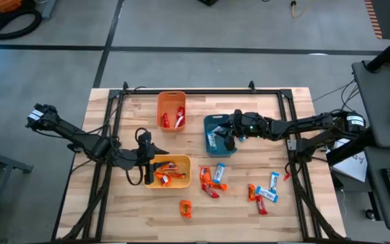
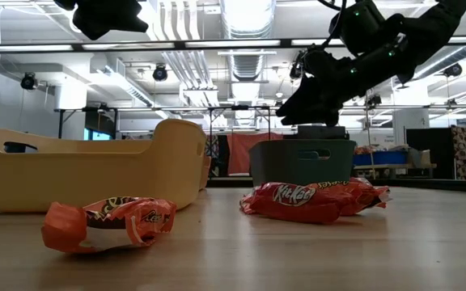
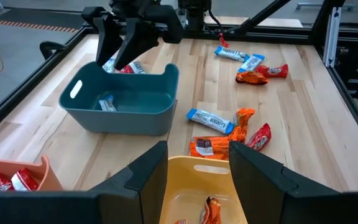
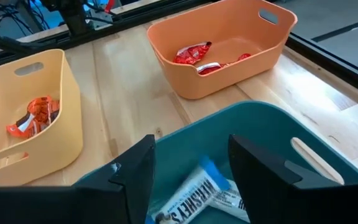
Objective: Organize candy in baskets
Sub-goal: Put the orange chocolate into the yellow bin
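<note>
Three bins: orange bin (image 1: 171,109) near the table's far edge, teal bin (image 1: 217,132) just right of it toward the middle, yellow bin (image 1: 169,171) nearer the front on the left; all apart from one another.
Table edge: black frame rail (image 1: 198,91) runs along the far side and down both sides of the wooden table (image 1: 296,203).
Right gripper (image 1: 230,137): over the teal bin, jaws apart, holding nothing; a blue-and-white bar (image 4: 197,193) lies in the bin right under the fingers.
Left gripper (image 1: 147,165): at the yellow bin's left rim, jaws apart and empty.
Sorted candy: red bars (image 1: 179,118) in the orange bin, orange bars (image 1: 170,171) in the yellow bin.
Loose candy: a mixed cluster (image 1: 212,179) just right of the yellow bin, a second group (image 1: 263,192) farther right, one orange bar (image 1: 185,208) alone near the front edge.
Open room: bare wood along the front left and far right corners.
</note>
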Action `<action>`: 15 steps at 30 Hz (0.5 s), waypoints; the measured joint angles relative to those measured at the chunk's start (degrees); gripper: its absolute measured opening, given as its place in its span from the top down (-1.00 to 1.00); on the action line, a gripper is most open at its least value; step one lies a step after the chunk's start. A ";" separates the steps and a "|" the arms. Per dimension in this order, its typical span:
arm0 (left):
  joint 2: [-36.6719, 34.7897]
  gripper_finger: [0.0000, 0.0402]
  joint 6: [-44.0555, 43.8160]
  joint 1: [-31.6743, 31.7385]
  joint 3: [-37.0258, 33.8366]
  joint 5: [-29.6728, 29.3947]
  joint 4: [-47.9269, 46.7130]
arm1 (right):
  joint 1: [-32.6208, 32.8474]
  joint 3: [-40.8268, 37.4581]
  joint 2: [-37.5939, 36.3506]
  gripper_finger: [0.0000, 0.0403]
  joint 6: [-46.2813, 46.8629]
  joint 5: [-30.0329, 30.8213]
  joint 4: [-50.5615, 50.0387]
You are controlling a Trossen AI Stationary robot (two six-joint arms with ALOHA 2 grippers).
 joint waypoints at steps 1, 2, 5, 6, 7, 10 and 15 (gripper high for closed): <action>0.00 0.23 0.00 0.02 0.00 0.00 0.00 | 0.00 0.00 -0.10 0.02 0.19 0.00 -0.14; 0.00 0.23 0.00 0.02 -0.01 0.00 0.01 | 0.00 0.00 -0.21 0.02 0.39 0.00 -0.28; 0.00 0.23 0.00 0.01 -0.02 0.00 0.40 | 0.00 0.00 -1.01 0.01 0.79 -0.49 -0.69; 0.00 0.23 -0.01 0.02 -0.01 0.00 0.46 | 0.00 0.00 -1.37 0.02 0.85 -1.74 -0.71; 0.00 0.23 -0.13 0.00 -0.01 0.00 0.46 | 0.00 0.00 -1.71 0.02 0.88 -3.45 -0.71; 0.00 0.23 -0.67 0.00 -0.01 0.01 0.52 | 0.24 0.06 -3.26 0.03 1.15 -9.98 -1.07; 0.00 0.23 -1.27 0.00 -0.01 0.02 0.60 | 4.38 -0.02 -6.56 0.04 -2.79 -20.04 -0.71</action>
